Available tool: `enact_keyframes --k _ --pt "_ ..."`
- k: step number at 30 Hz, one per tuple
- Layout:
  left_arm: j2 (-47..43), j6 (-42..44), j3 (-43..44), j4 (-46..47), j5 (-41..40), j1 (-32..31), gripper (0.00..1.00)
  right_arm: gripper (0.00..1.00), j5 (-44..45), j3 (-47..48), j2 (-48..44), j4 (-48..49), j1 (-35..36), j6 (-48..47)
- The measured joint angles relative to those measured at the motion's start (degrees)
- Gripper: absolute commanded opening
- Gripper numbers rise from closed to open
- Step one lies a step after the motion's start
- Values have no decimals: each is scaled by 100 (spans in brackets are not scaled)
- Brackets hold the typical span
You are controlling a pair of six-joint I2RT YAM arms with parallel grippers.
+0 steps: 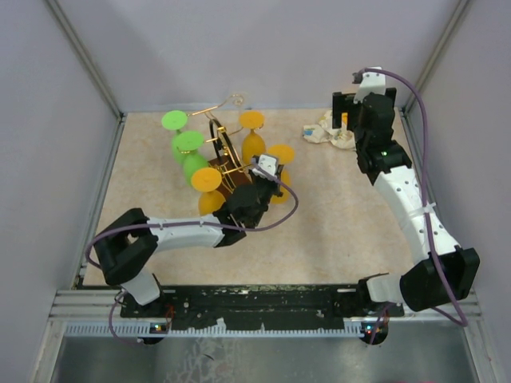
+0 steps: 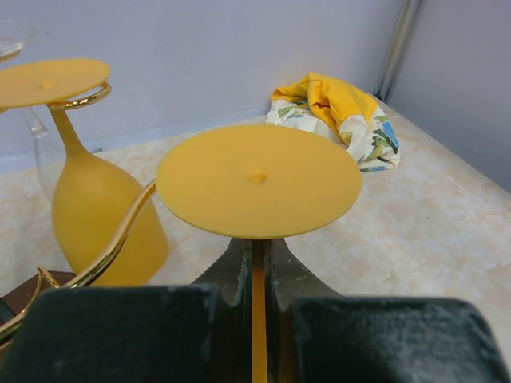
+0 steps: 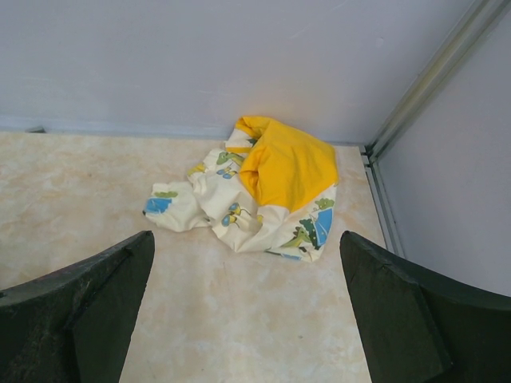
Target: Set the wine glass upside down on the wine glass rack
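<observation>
Tan and stone-patterned, the bench (image 1: 343, 231) is carrying everything. Toward the far left the wine glass rack (image 1: 226, 159) is standing on it, gold wire on a dark wooden base. It is already holding glasses upside down: green glasses (image 1: 190, 145) on its left side and two other orange glasses (image 2: 96, 207) hanging from gold rings. The wine glass (image 1: 281, 153) is sitting just at the right of the rack. It is orange too, and it is turned over with its flat foot (image 2: 257, 179) facing up. At the far right a crumpled yellow and patterned cloth (image 3: 271, 191) is lying in the corner. The left tool (image 2: 257, 267) is pinching the thin stem (image 2: 257, 343) of the wine glass, clenched tight on it. The right tool (image 3: 247, 303) is hanging over the cloth with its jaws spread wide, holding nothing.

I am thinking the hanging step is going on now. Next, the left tool is going to be letting go of the stem at the gold wire arm (image 2: 120, 239).

The bowl of the wine glass is hiding under the left tool. I am not able to tell whether the stem is already inside the wire or just beside it.
</observation>
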Motion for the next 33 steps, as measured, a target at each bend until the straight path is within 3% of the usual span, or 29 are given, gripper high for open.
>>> enact_keyframes --k 4,8,15,20,24,25,33 --pt "-192 94 -240 70 -22 -101 7 99 -15 -2 0 4 -28 0" --pt "-409 153 -411 66 -111 -170 24 99 -37 -2 0 4 -33 2" --pt "-890 212 -767 61 -221 -317 42 99 -48 -2 0 -4 -33 26" --pt "-1056 214 -798 -50 -278 -378 64 99 -61 0 0 -15 -33 81" --pt "-1172 295 -822 -168 -466 -557 94 99 -87 11 0 -85 -33 175" --pt "-1207 323 -828 -205 -516 -612 97 99 -98 15 0 -116 -33 192" --pt "-1908 387 -778 -942 -903 -1241 100 99 -144 391 9 -566 -33 433"
